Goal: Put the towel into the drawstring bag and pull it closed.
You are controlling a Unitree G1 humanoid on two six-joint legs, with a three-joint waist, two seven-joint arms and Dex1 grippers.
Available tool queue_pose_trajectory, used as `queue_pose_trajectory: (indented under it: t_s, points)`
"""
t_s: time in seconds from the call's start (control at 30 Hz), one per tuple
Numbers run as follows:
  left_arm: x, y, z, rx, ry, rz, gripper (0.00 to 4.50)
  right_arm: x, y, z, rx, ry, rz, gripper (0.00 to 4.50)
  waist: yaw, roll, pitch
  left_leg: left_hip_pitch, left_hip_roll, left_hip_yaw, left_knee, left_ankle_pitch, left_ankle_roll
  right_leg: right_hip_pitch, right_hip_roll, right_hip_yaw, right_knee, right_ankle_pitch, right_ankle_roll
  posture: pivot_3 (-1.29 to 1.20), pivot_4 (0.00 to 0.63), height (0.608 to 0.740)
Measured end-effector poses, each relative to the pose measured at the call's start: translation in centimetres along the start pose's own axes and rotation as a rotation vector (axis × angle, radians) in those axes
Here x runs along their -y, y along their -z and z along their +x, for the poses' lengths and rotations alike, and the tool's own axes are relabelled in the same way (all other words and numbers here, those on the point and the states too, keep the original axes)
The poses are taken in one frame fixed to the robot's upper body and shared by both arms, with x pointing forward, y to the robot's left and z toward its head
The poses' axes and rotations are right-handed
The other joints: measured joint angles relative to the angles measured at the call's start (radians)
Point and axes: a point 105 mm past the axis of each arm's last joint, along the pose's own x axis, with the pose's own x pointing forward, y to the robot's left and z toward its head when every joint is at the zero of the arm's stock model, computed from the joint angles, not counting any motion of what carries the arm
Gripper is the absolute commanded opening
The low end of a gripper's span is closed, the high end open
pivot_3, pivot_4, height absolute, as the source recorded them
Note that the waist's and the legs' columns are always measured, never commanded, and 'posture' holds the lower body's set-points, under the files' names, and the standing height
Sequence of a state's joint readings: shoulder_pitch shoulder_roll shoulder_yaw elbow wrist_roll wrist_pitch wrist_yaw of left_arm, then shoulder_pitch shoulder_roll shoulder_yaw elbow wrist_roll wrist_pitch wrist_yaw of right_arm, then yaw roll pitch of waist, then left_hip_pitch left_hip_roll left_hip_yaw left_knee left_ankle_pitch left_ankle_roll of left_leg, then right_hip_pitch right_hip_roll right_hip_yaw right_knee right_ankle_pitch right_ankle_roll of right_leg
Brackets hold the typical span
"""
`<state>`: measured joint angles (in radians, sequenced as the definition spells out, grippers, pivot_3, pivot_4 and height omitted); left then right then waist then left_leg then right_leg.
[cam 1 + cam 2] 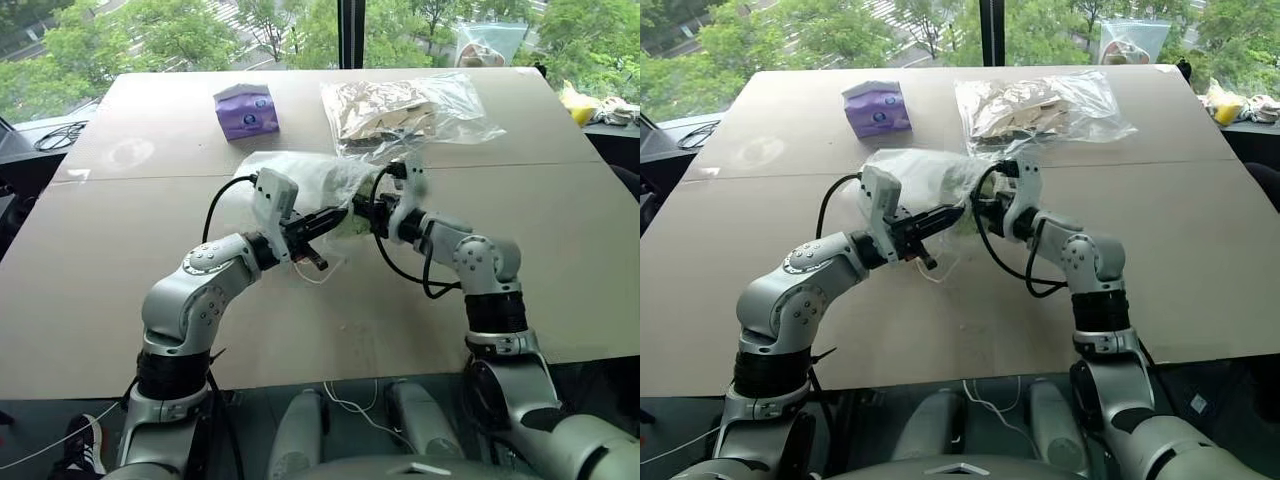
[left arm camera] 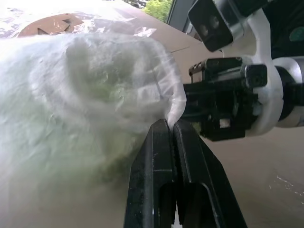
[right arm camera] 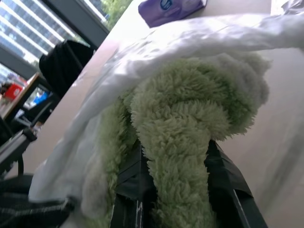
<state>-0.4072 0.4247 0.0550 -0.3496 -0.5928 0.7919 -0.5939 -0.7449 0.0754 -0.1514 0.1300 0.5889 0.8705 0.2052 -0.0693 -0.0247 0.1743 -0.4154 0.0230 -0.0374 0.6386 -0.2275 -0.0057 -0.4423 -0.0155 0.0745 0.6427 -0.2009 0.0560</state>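
Head views: white thin semi-translucent drawstring bag (image 1: 300, 180) at table centre, mouth toward 3 o'clock. Purple tissue pack (image 1: 247, 110) at 11 o'clock, clear plastic bag (image 1: 405, 110) at 1 o'clock on beige tabletop (image 1: 120, 250); windows, trees beyond.

Left wrist view: left gripper (image 2: 170, 127) pinched shut on bag rim.

Right wrist view: right gripper (image 3: 175, 156) clamping fluffy light green towel (image 3: 190, 114), partly under bag mouth. Insertion seemingly underway; cord unpulled.
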Motion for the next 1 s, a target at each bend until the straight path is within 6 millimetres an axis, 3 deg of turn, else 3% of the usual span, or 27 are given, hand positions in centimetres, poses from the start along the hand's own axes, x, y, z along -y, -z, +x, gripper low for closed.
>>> queue_pose_trajectory:
  t_s: [0.07, 0.17, 0.37, 0.47, 0.63, 0.77, 0.83, 0.97, 1.0]
  points:
    - [0.0, 0.0, 0.0, 0.0, 0.002, 0.001, 0.0, -0.4, -0.5, -0.3, -0.016, -0.026, -0.073, 0.07, 0.005, 0.0, 0.0, 0.0, 0.0, -0.001, 0.001, 0.0, 0.0, 0.001, 0.0, -0.001, 0.0, 0.0, 0.0, 0.0, 0.15, 0.74]
    - [0.1, 0.1, 0.0, 0.002, 0.005, 0.001, 0.0, -2.5, 1.6, -0.7, -0.119, -0.137, -0.095, 0.07, -0.001, 0.0, 0.0, 0.0, 0.0, 0.0, 0.002, 0.0, 0.0, 0.001, 0.0, 0.0, 0.0, 0.0, 0.0, 0.0, 0.15, 0.74]
    - [0.6, 0.1, 0.5, 0.021, 0.023, -0.003, 0.0, -2.2, 2.4, -0.2, -0.16, -0.119, -0.077, 0.07, 0.003, 0.0, 0.0, 0.0, 0.0, 0.0, 0.002, 0.0, 0.0, 0.001, 0.0, -0.001, 0.0, 0.0, 0.0, 0.0, 0.15, 0.74]
    - [0.8, -0.1, 0.6, 0.029, 0.032, 0.009, 0.0, -1.2, 1.2, 1.0, -0.08, -0.016, -0.006, 0.07, 0.0, 0.0, 0.0, 0.0, 0.0, 0.0, 0.003, 0.0, 0.0, 0.001, 0.0, 0.0, 0.0, 0.0, 0.0, 0.0, 0.15, 0.74]
    - [0.7, -0.2, 0.5, 0.039, 0.034, 0.025, 0.0, -2.1, 2.3, 0.6, -0.181, -0.102, -0.057, 0.07, 0.002, 0.0, 0.0, 0.0, 0.0, 0.0, 0.003, 0.0, 0.0, 0.002, 0.0, 0.0, 0.0, 0.0, 0.0, 0.0, 0.15, 0.74]
    - [0.7, -0.3, 0.6, 0.044, 0.036, 0.04, 0.0, -1.1, 1.4, 1.4, -0.109, -0.036, -0.025, 2.13, 0.003, 0.0, 0.0, 0.0, 0.0, -0.001, 0.003, 0.0, 0.0, 0.002, 0.0, -0.001, 0.001, 0.0, 0.0, 0.0, 0.15, 0.74]
    - [0.7, -0.4, 0.5, 0.048, 0.038, 0.046, 0.0, -0.9, 0.7, 1.4, -0.069, -0.026, -0.007, 2.66, 0.005, 0.0, 0.0, 0.0, 0.0, 0.0, 0.004, 0.0, 0.0, 0.002, 0.0, -0.001, 0.001, 0.0, 0.0, 0.0, 0.15, 0.74]
    - [0.1, -0.8, 0.5, 0.071, 0.017, 0.101, 0.0, -0.3, -0.4, 1.2, -0.007, 0.009, 0.013, 4.47, 0.004, 0.0, 0.0, 0.0, 0.0, 0.0, 0.004, 0.0, 0.0, 0.002, 0.0, -0.001, 0.001, 0.0, 0.0, 0.0, 0.15, 0.74]
    - [-0.4, -1.0, 0.5, 0.077, -0.004, 0.118, 0.0, -0.1, -0.4, 1.1, -0.012, 0.012, 0.014, 4.47, 0.004, 0.0, 0.0, 0.0, 0.0, -0.001, 0.004, 0.0, 0.0, 0.002, 0.0, -0.001, 0.001, 0.0, 0.0, 0.0, 0.15, 0.74]
